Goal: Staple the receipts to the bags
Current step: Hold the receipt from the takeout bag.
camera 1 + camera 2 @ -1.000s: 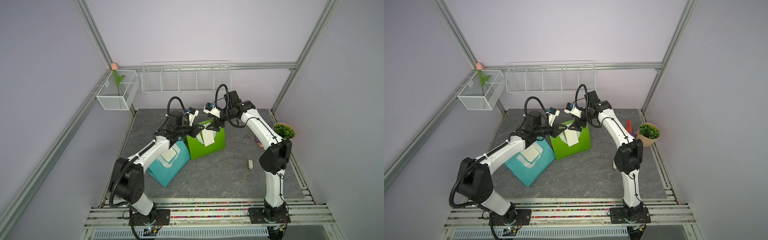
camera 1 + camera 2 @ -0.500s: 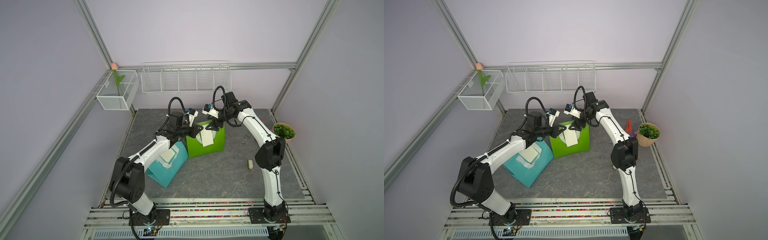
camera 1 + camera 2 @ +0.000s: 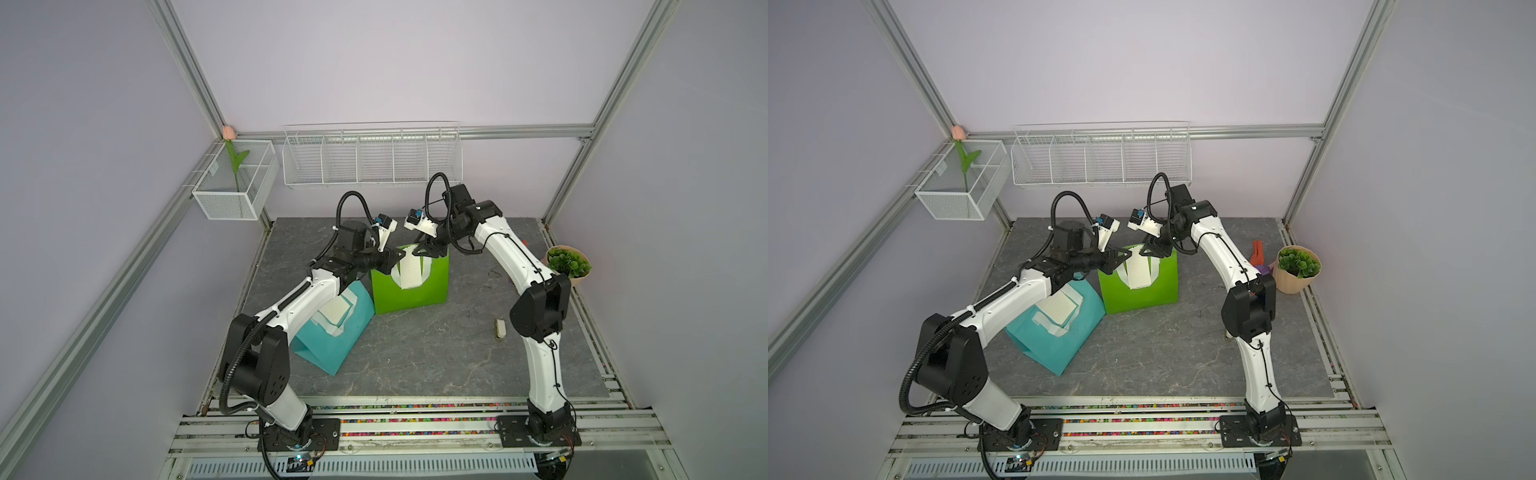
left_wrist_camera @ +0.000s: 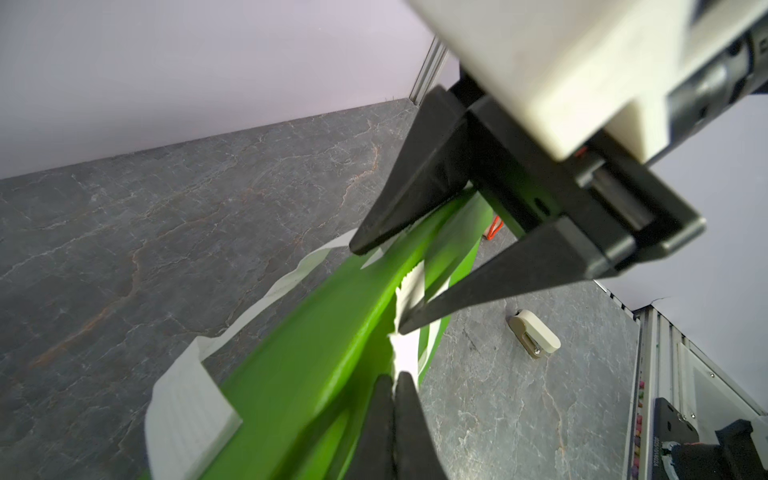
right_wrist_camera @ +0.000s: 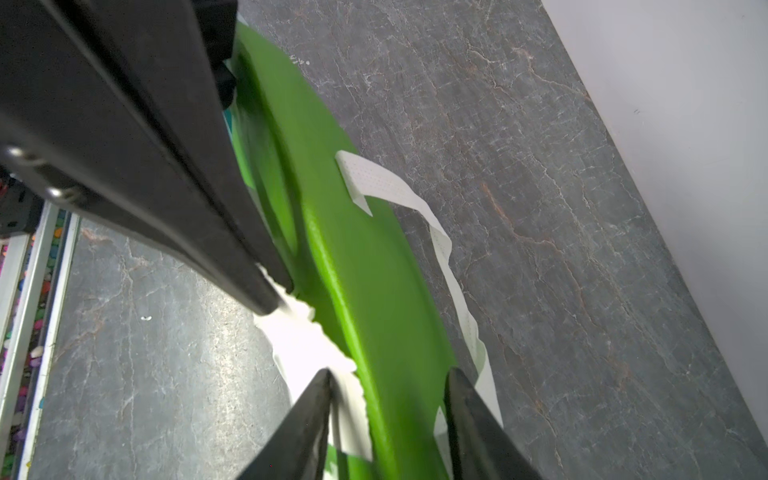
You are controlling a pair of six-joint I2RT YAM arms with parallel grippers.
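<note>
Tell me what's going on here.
The left gripper is shut, pinching a receipt against the top edge of the green bag. The right gripper straddles that edge, jaws apart around bag and receipt. The stapler lies on the table, in neither gripper. The teal bag sits alongside with a second receipt on it.

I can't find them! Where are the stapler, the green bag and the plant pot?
stapler [image 3: 500, 330]: in a top view, middle of its white body.
green bag [image 3: 415, 299]: in a top view, lower front face.
plant pot [image 3: 1292, 283]: in a top view, beige side wall.
</note>
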